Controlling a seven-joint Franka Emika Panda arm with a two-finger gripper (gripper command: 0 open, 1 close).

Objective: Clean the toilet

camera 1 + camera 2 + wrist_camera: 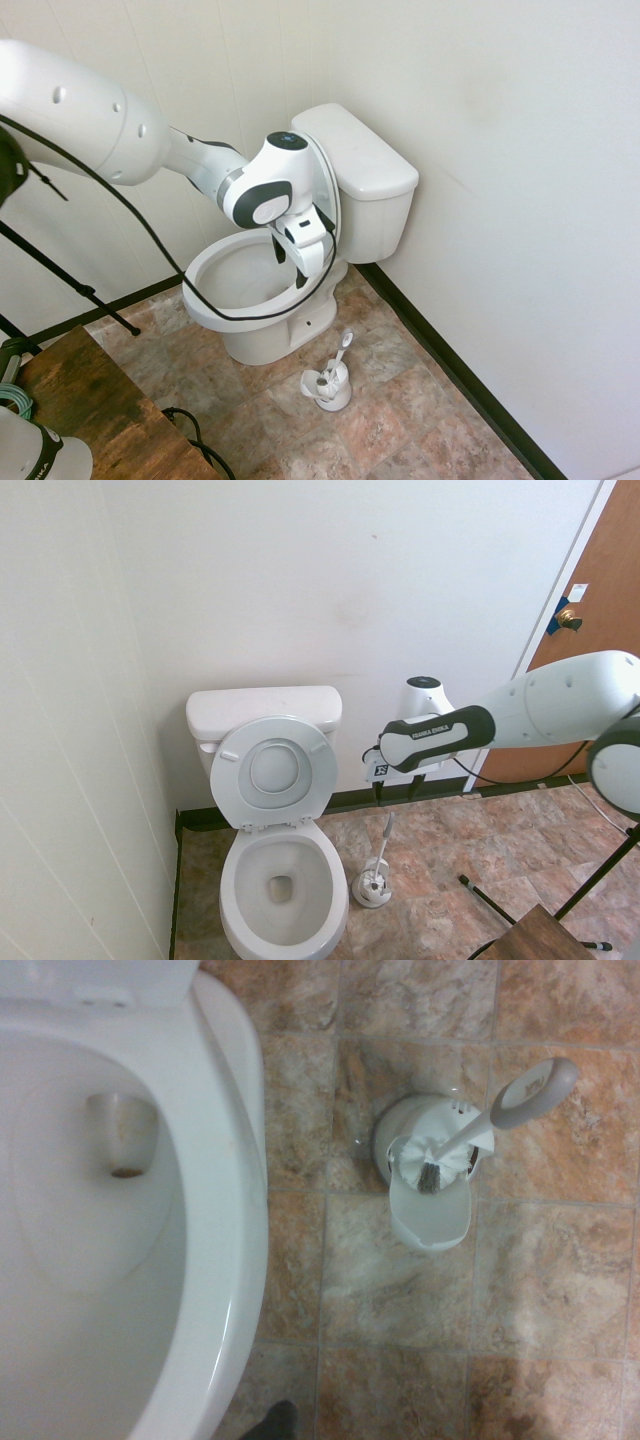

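Wrist view shows me the toilet (215, 1210) with its bowl rim directly below my end effector's camera, the bowl open, and in the exterior views its seat and lid (273, 772) stand raised against the tank (355, 150). My end effector (393, 792) hangs pointing down beside the bowl, above the toilet brush (381, 852) standing in its holder (371, 888) on the tiled floor (550, 1290), its fingers spread apart and gripping nothing. Behind my arm I see a brown door (590, 630) and a white wall (330, 580).
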